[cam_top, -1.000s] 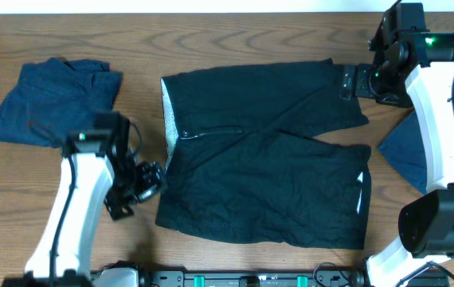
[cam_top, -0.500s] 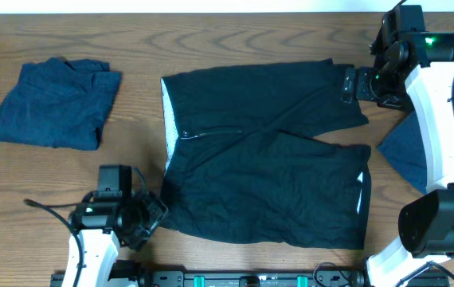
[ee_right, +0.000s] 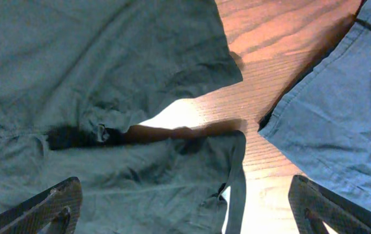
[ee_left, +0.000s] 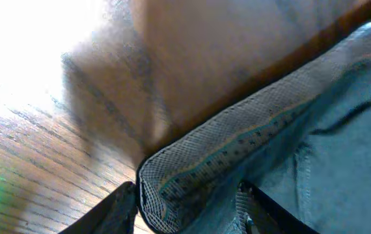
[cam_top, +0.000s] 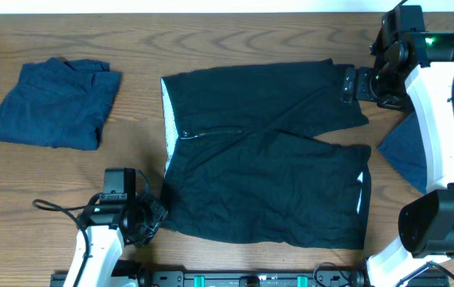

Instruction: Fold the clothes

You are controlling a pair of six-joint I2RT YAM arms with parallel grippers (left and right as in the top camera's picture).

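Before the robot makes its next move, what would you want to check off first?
1. Shorts lie spread out flat: ok, only light wrinkles.
2. Left jaws sit either side of the waistband corner: ok.
3. Left jaws closed on the cloth: not ok, they are open.
4. Right jaws positioned over the leg hem: ok, open and above it, not gripping.
5. Folded blue pile is apart from the shorts: ok.
6. Blue cloth on the right is free of the shorts: cannot tell, its corner comes very close to the hem.
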